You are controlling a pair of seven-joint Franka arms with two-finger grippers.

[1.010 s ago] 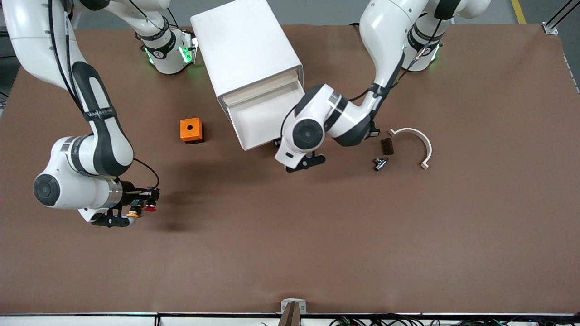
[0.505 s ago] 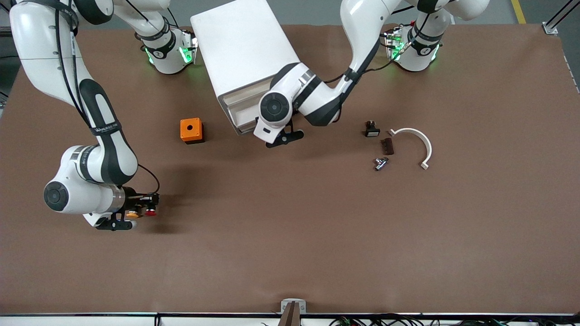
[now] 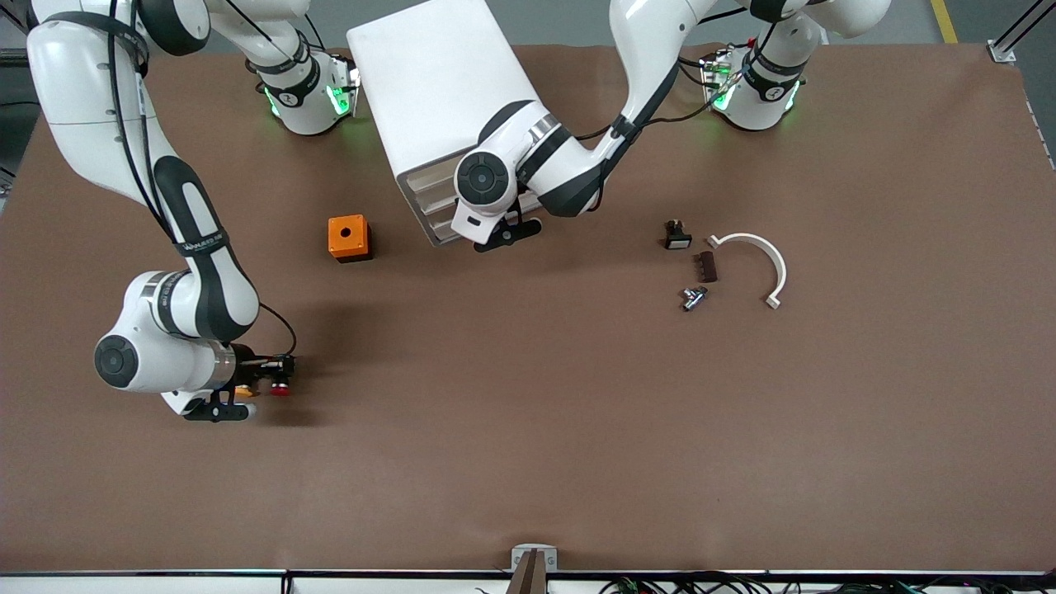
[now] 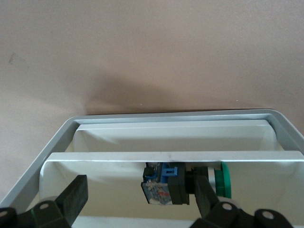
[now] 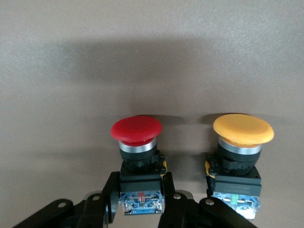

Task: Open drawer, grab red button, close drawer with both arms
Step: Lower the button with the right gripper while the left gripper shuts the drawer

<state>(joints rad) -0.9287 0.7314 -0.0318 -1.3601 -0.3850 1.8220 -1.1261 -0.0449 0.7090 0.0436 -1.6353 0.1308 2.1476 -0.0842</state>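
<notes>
A brown table (image 3: 528, 429) carries a white cabinet (image 3: 437, 91). The left gripper (image 3: 505, 235), fingers spread, rests at the nearly closed drawer (image 3: 436, 216). The right gripper (image 5: 138, 205) clasps the red button (image 5: 137, 129) by its black body over the table, beside an orange-yellow button (image 5: 243, 128). It looks light, rigid, smooth-capped.

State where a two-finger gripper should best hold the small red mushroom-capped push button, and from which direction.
Grip the red-capped push button by the flat sides of its black body, below the overhanging cap, coming in from its bluish rear end as the right gripper does, clear of the orange-yellow-capped button beside it.
</notes>
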